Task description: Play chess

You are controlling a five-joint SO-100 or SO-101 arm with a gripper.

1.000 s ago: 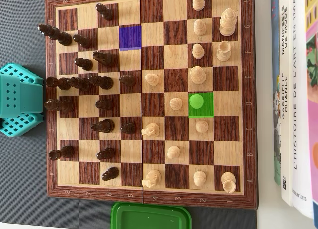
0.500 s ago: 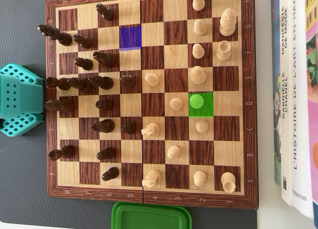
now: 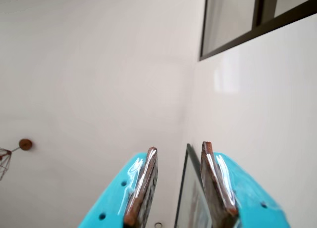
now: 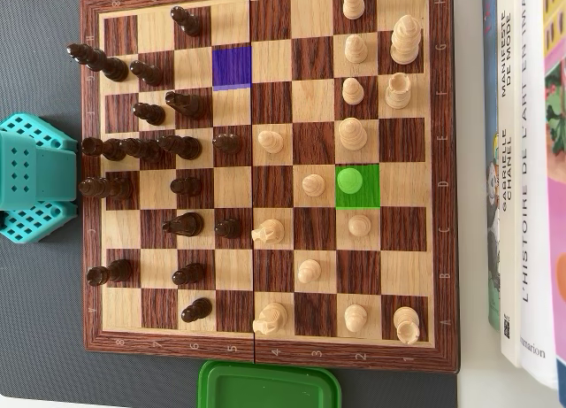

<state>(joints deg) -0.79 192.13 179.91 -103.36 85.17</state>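
Overhead, we see a wooden chessboard (image 4: 270,8) lying on a dark grey mat (image 4: 40,337), with the dark pieces (image 4: 168,146) gathered on the left half and the light pieces (image 4: 353,134) spread over the right half. We note two tinted squares: a blue-violet square (image 4: 232,69) near the top centre, which is vacant, and a green square (image 4: 357,186) right of centre, which carries a bishop tinted the same green (image 4: 350,180). We find a larger light piece just above and a light pawn just below that green square, and another light pawn (image 4: 313,185) one square to its left. At the left edge of the board we see the turquoise base of the arm (image 4: 31,176), just beside the board's frame. A green lidded container (image 4: 269,386) sits against the bottom edge of the board, and a row of books (image 4: 522,169) lies to the right, spines facing the board. From the wrist view we see the gripper (image 3: 178,151) pointing upward toward a pale wall and ceiling, with a dark-framed window (image 3: 247,25) at upper right and a wire lamp (image 3: 5,161) at the left edge. Its turquoise fingers (image 3: 114,198) stand narrowly apart and hold nothing; a framed picture (image 3: 190,198) shows through the gap.
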